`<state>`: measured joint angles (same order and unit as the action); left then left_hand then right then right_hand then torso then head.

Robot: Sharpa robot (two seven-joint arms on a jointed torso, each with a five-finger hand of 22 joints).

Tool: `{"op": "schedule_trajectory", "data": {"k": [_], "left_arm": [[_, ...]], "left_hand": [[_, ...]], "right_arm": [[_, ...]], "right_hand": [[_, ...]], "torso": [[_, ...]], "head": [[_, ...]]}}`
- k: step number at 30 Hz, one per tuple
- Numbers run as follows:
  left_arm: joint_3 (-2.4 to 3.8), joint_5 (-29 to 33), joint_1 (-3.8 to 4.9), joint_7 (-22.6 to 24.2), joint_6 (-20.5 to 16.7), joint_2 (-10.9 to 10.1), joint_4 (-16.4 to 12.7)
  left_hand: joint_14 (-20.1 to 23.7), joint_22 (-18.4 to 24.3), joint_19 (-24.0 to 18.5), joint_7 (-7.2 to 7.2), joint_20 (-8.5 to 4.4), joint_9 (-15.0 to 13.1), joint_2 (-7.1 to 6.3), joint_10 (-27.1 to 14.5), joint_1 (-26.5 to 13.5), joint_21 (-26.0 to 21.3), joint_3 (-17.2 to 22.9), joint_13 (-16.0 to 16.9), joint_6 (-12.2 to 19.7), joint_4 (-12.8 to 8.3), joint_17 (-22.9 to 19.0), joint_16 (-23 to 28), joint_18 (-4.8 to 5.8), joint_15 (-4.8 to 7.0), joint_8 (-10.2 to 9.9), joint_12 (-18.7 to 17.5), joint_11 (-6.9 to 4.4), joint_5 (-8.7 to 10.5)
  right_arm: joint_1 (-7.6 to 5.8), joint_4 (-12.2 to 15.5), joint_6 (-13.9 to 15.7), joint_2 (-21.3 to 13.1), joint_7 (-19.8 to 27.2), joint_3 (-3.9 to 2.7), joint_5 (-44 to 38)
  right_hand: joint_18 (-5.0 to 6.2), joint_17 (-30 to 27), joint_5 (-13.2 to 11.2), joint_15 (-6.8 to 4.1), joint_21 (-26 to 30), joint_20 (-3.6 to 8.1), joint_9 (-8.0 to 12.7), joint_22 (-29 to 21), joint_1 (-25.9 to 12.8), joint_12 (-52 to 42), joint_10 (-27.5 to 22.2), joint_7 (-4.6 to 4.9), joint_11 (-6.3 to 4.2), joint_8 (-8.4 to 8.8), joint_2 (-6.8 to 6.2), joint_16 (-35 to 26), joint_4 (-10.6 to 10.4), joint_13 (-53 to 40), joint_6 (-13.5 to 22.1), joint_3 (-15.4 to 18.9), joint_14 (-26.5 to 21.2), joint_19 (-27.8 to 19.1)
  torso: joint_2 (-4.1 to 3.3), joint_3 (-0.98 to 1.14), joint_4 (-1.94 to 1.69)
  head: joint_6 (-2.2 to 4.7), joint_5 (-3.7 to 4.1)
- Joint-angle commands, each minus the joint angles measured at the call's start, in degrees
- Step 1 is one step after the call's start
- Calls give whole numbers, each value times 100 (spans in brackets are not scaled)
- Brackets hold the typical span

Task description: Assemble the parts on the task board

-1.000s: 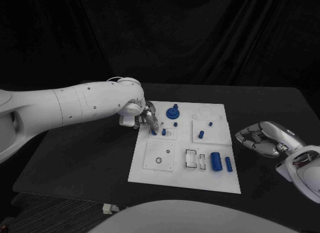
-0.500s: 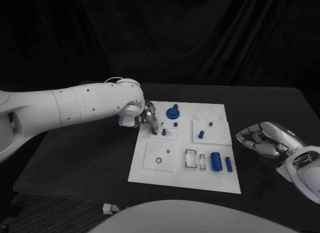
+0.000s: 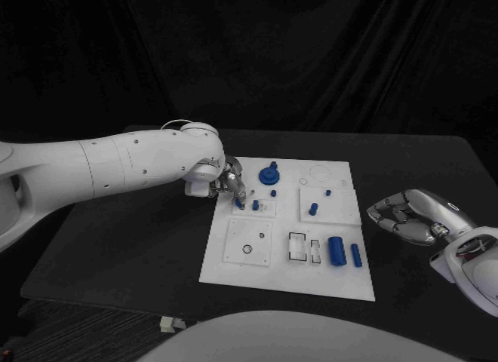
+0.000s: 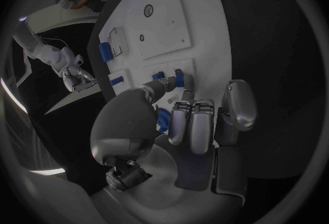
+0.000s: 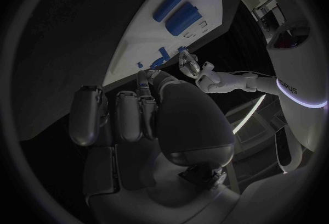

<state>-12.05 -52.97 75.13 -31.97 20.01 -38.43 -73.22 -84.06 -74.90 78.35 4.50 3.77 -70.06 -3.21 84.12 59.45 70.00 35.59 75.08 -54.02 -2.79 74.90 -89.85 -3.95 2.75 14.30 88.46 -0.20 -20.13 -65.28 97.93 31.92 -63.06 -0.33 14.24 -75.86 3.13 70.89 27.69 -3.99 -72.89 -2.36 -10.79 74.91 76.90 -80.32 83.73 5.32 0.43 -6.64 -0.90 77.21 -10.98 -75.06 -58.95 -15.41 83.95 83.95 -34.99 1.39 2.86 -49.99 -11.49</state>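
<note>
black table (image 3: pixel 130 249), black curtain (image 3: pixel 315 68) behind, dark speckled floor (image 3: pixel 86 332)

White rectangular task board (image 3: pixel 249 268) flat mid-table, long side running away from robot. Round blue knobbed part (image 3: pixel 270 176) at far end; small blue pegs (image 3: pixel 256 204) upright (several, mid-board); two blue cylinders (image 3: pixel 337 250) lying side by side near corner; small black ring (image 3: pixel 247 249) on near-left panel.

The left hand (image 3: pixel 219 181) covers the board's (image 3: pixel 265 260) far-left corner, and whether its fingertips (image 4: pixel 180 80) touch the pegs (image 4: pixel 169 76) there is unclear. The right hand's (image 3: pixel 407 216) fingers curl inward, hiding its palm.
</note>
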Motion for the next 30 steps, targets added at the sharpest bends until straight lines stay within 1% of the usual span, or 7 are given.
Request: {"op": "schedule_trajectory", "data": {"k": [1,7,12,18,24,28,30], "left_arm": [[-26,-137,-45,-47,-66,-10,3],[-26,-137,-45,-61,-81,-16,-34],[-26,-137,-45,-72,-113,-10,-58],[-26,-137,-46,-119,-203,-18,-112],[-26,-137,-47,-158,-280,-33,-141],[-26,-137,-48,-183,-305,-31,-153],[-26,-137,-49,-191,-321,-30,-164]], "left_hand": [[-594,-917,18,-51,4,-3,30,460,-35,14,417,1406,-4,-468,1510,-15,-52,-25,-13,10,27,-41],[-594,-916,18,-53,5,-4,35,460,-41,13,413,1406,-6,-463,1510,-15,-53,-24,-13,10,25,-44],[-594,-916,19,-55,5,-4,42,458,-50,13,407,1404,-7,-456,1510,-15,-54,-23,-15,6,24,-48],[-594,-912,19,-63,4,-4,72,454,-91,8,377,1401,-6,-417,1510,-15,-57,-18,-25,2,19,-53],[-594,-911,19,-66,4,-4,85,452,-105,5,362,1399,-6,-400,1510,-15,-58,-17,-30,-1,17,-49],[-594,-909,18,-73,3,-1,108,446,-129,0,328,1394,-5,-368,1510,-15,-60,-14,-39,-9,13,-33],[-594,-908,17,-74,3,-1,113,446,-134,-2,319,1394,-5,-361,1510,-15,-61,-14,-41,-9,12,-33]], "right_arm": [[16,9,-24,-10,-79,-3,-14],[17,13,-28,-17,-81,-3,-14],[17,17,-28,-19,-82,-3,-14],[18,19,-27,-25,-85,-3,-14],[18,21,-30,-30,-86,-3,-14],[18,16,-28,-24,-87,-3,-14],[19,14,-29,-24,-88,-3,-14]], "right_hand": [[52,-9,19,54,14,-40,-9,1018,33,20,-2,15,15,31,-35,-37,37,-192,-12,-9,275,-12],[52,-9,19,54,14,-40,-9,1018,33,20,-2,15,15,31,-35,-37,37,-192,-12,-9,275,-12],[52,-9,19,54,14,-40,-9,1018,33,20,-2,15,15,31,-35,-37,37,-192,-12,-9,275,-12],[52,-9,19,54,14,-40,-9,1018,33,20,-2,15,15,31,-35,-37,37,-192,-12,-9,275,-12],[52,-9,19,54,14,-40,-9,1018,33,20,-2,15,15,31,-35,-37,37,-192,-12,-9,275,-12],[52,-9,19,54,14,-40,-9,1018,33,20,-2,15,15,31,-35,-37,37,-192,-12,-9,275,-12],[52,-9,19,54,14,-40,-9,1018,33,20,-2,15,15,31,-35,-37,37,-192,-12,-9,275,-12]], "torso": [[-2,1,1],[1,0,-3],[4,0,9],[1,-3,7],[1,0,1],[1,-3,12],[2,-4,5]], "head": [[-1,1],[-1,-2],[-1,-15],[-1,10],[-1,20],[-1,3],[-1,9]]}}
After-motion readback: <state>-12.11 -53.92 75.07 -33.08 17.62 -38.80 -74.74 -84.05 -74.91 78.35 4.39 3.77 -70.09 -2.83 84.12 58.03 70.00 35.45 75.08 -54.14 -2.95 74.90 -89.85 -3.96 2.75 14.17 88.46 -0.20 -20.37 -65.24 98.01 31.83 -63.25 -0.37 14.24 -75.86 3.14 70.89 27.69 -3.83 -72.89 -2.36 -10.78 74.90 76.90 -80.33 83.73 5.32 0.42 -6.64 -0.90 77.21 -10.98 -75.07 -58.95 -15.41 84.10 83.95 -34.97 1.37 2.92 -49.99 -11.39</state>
